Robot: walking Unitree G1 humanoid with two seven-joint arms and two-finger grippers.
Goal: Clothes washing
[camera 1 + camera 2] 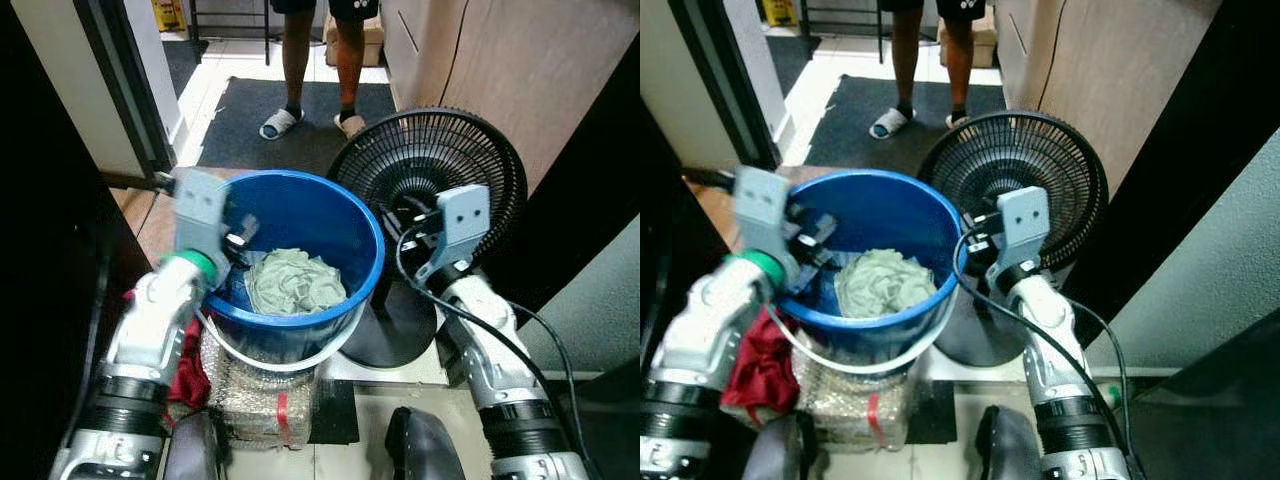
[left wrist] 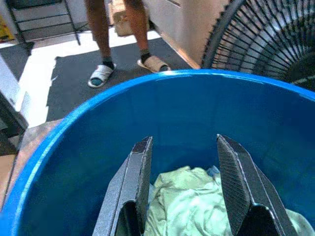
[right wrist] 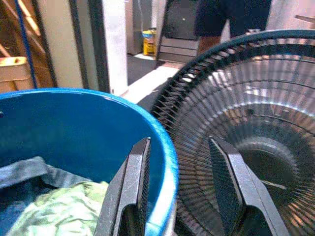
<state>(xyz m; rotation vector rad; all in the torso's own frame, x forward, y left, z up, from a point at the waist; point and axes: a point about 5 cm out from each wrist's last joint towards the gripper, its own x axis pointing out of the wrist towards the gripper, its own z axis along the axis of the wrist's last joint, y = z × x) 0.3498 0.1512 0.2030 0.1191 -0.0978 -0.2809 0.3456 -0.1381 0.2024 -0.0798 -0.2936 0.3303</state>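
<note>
— Where is the laundry from your pincers?

— Hallway, laundry run: the pale green garment (image 1: 296, 282) lies crumpled low in the blue bucket (image 1: 345, 215), below and just ahead of my left gripper (image 2: 184, 182), whose fingers stand apart and empty over the near rim. My right gripper (image 3: 179, 184), likewise spread and holding nothing, straddles the bucket's right rim, with the black fan (image 1: 440, 160) just beyond it. So the left arm is the nearer; I judge a straight dip downward would meet the cloth.

— Does the heap have a long axis?

— None I can make out; it looks a rounded bundle.

— What does one view add?

— My right wrist view shows a darker grey-blue cloth (image 3: 29, 169) beside the green one, possibly a second garment. The head views alone show a red cloth (image 1: 762, 365) hanging under my left forearm, outside the bucket; all the views show a person (image 1: 320, 60) standing on the mat well beyond.
</note>
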